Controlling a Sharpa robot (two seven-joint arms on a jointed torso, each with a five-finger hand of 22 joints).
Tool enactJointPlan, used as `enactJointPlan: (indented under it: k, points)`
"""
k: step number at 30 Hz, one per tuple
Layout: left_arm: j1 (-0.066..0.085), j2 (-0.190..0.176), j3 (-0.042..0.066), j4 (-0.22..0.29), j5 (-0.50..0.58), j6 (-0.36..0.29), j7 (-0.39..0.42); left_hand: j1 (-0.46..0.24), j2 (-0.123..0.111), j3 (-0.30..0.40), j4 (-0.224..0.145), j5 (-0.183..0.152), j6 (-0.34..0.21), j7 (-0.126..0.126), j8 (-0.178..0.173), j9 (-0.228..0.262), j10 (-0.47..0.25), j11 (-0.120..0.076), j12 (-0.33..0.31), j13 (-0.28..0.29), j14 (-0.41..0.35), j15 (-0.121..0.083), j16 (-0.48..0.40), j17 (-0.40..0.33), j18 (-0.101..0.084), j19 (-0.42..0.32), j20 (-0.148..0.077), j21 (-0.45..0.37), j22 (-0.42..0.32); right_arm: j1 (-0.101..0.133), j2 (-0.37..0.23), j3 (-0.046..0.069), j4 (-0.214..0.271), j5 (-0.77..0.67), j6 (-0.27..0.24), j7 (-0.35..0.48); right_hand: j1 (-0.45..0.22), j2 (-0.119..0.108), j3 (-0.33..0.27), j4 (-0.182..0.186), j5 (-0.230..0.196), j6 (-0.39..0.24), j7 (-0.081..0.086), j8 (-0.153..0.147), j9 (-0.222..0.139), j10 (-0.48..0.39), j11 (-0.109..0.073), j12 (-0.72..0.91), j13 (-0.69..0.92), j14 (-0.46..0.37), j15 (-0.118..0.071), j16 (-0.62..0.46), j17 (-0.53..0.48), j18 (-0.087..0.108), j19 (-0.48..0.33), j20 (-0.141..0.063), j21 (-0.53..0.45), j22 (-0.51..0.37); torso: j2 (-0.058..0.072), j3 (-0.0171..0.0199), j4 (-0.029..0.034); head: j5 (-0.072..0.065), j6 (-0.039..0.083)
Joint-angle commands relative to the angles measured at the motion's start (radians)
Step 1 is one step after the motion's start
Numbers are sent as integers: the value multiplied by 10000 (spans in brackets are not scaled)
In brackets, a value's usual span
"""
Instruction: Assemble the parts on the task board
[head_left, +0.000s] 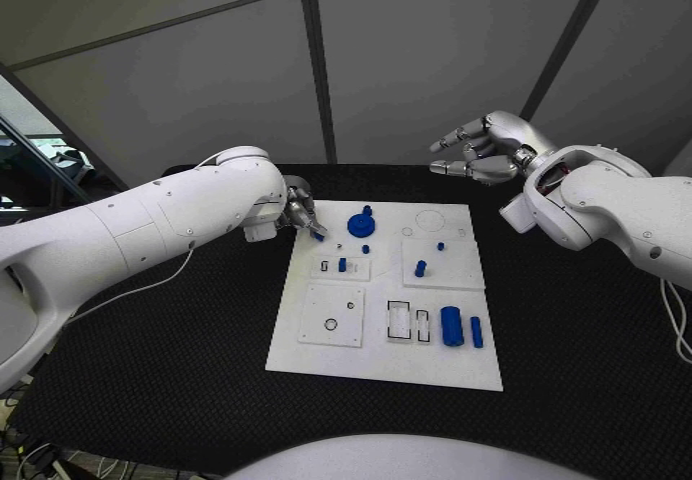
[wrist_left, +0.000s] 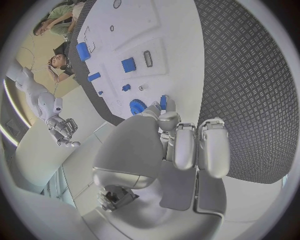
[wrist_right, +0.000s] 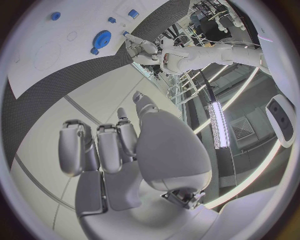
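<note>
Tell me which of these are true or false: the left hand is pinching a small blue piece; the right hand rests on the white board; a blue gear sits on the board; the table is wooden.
1. The left hand pinches a small blue piece in its fingers: true.
2. The right hand rests on the white board: false; it hangs raised beyond the board's far edge, holding nothing.
3. A blue gear sits on the board: true.
4. The table is wooden: false; it is black and textured.

Evenly, coolly lit – soft shadows only. Sharp in the head view. Strongly bent at both wrist circles' rims.
</note>
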Motion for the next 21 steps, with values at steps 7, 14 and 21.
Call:
enactJointPlan:
  k: [7, 14, 21]
  points:
    - [30, -791, 3, 1198, 634, -789, 69, -1015, -1071, 3350, -1548, 180, 119, -76, 263, 323, 221, -60, 13, 6, 589, -105, -23, 779, -922, 507, -59, 66, 1873, 20, -17, 6, -16, -15, 31, 125, -83, 48, -5, 20, 47, 40, 19, 56, -9, -17, -29, -22, 73, 489, -67, -40, 254, 192, -53, -11, -66, 866, -2, 7, 13, 36, -20]
    - [23, -1524, -36, 2384, 660, -1667, -127, -1441, -1313, 4005, -1742, 228, 180, -113, 397, 432, 352, -98, 88, 77, 593, -131, -15, 786, -953, 566, -79, 180, 1960, 20, -32, 6, -22, -15, 29, 121, -88, 53, -5, 24, 59, 43, 19, 59, -10, -15, -29, -20, 74, 491, -67, -39, 258, 191, -49, -11, -64, 870, 3, 9, 10, 105, -32]
    - [-18, -1929, -205, 3126, 663, -2379, -399, -1586, -1367, 4243, -1824, 230, 205, -132, 450, 471, 417, -118, 138, 126, 595, -148, -11, 791, -969, 598, -94, 249, 2007, 20, -18, 5, -46, -15, 37, 125, -88, 53, -5, 24, 59, 43, 19, 59, -10, -15, -29, -20, 74, 491, -67, -39, 258, 191, -49, -11, -64, 870, -3, -3, 9, 182, -55]
